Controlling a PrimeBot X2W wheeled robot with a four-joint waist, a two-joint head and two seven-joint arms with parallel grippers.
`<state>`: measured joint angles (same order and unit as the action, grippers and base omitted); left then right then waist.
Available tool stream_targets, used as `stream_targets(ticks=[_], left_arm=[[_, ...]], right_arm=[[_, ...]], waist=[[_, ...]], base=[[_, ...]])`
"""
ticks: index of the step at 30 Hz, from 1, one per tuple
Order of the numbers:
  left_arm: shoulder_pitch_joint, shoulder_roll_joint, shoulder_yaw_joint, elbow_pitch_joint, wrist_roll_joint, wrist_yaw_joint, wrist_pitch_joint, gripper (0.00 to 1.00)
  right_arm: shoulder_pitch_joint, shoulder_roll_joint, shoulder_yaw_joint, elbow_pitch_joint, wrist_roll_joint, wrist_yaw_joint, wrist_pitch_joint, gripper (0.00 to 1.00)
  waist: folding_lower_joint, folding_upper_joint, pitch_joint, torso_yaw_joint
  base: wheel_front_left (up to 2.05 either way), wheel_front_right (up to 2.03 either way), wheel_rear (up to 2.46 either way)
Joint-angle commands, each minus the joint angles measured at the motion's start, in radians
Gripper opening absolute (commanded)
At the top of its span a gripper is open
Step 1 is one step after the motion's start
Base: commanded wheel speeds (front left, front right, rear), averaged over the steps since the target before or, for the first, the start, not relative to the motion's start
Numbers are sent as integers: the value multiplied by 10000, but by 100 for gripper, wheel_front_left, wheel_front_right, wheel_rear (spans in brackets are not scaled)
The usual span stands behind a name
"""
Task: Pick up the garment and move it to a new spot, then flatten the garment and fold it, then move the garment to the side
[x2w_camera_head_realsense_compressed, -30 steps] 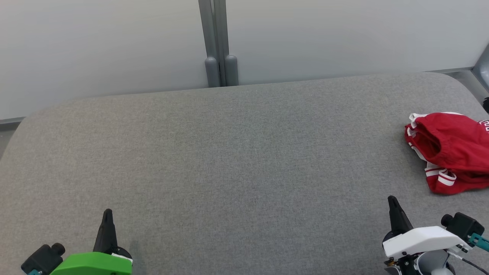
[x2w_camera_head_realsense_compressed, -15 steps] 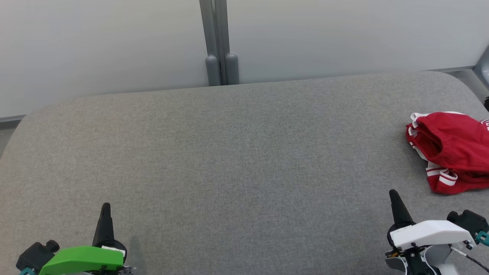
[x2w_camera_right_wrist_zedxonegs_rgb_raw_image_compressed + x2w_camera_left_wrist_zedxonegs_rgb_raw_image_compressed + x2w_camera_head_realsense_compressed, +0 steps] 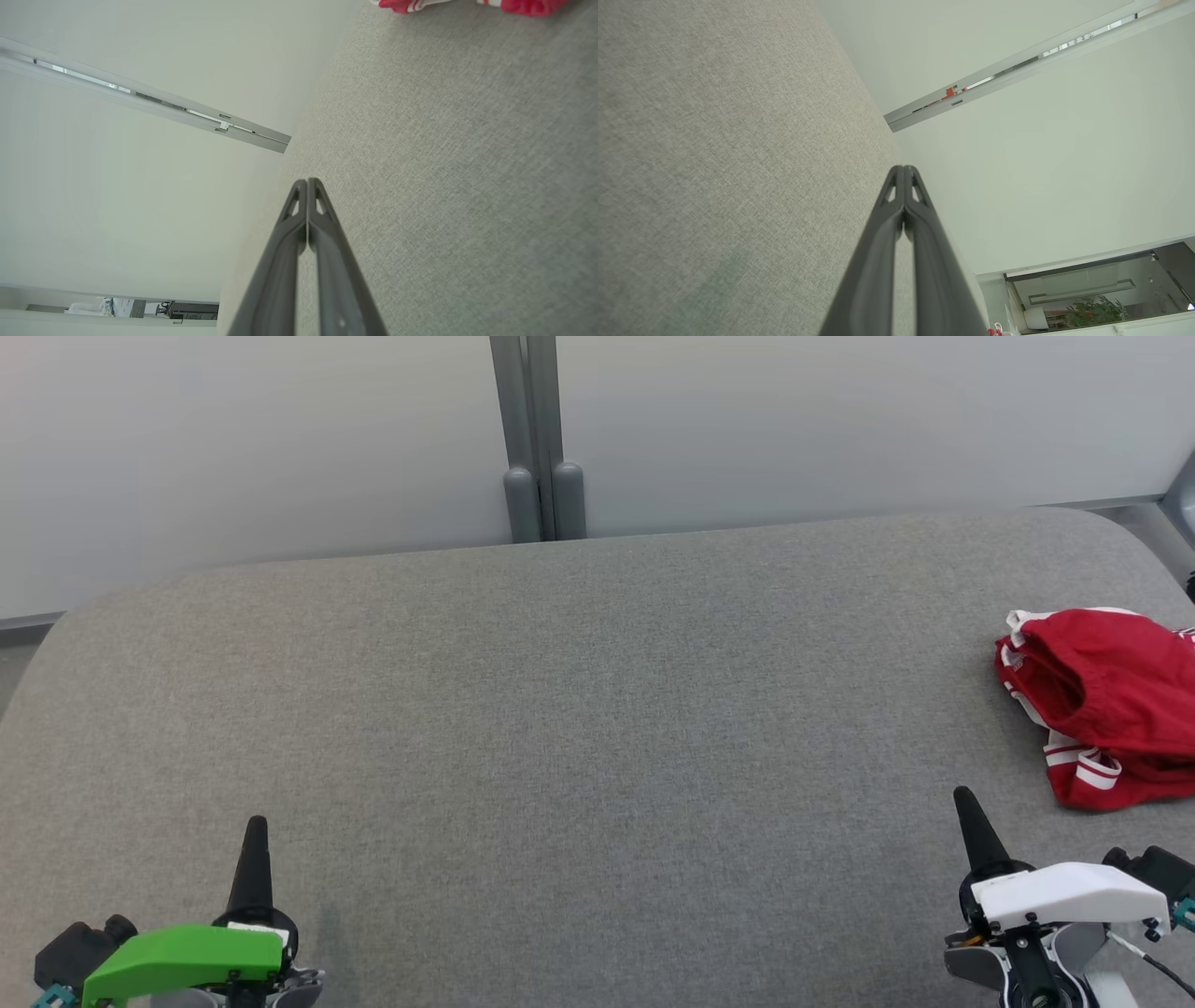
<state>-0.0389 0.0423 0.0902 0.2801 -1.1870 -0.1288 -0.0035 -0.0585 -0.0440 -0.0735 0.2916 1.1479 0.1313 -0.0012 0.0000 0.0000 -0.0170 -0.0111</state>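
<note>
While the crumpled red-and-white fabric garment (image 3: 1106,705) lies untouched at the right end of the grey felt-covered counter (image 3: 579,709), the left gripper (image 3: 255,823) and right gripper (image 3: 963,795) hover over that counter's near edge, fingers clenched on nothing. Pickup looks unstarted: next, the right fingers must part and reach for it.

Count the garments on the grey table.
1. A bunched red garment with white trim lies at the right edge of the table, ahead of the right tool; it runs past the head view's border, so more could be hidden there.
</note>
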Motion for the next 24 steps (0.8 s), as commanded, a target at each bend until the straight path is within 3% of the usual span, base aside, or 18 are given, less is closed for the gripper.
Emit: stream_targets(ticks=[1,24], left_arm=[[-288,77,35,-124,-263,-20,69,0],[-523,97,153,-246,-2257,-26,637,0]], right_arm=[[-216,-54,-41,-132,279,-3,72,0],[-369,-71,-235,-315,2449,-3,627,0]], waist=[[0,0,5,3],[0,0,90,50]], base=[[0,0,0],[0,0,0]])
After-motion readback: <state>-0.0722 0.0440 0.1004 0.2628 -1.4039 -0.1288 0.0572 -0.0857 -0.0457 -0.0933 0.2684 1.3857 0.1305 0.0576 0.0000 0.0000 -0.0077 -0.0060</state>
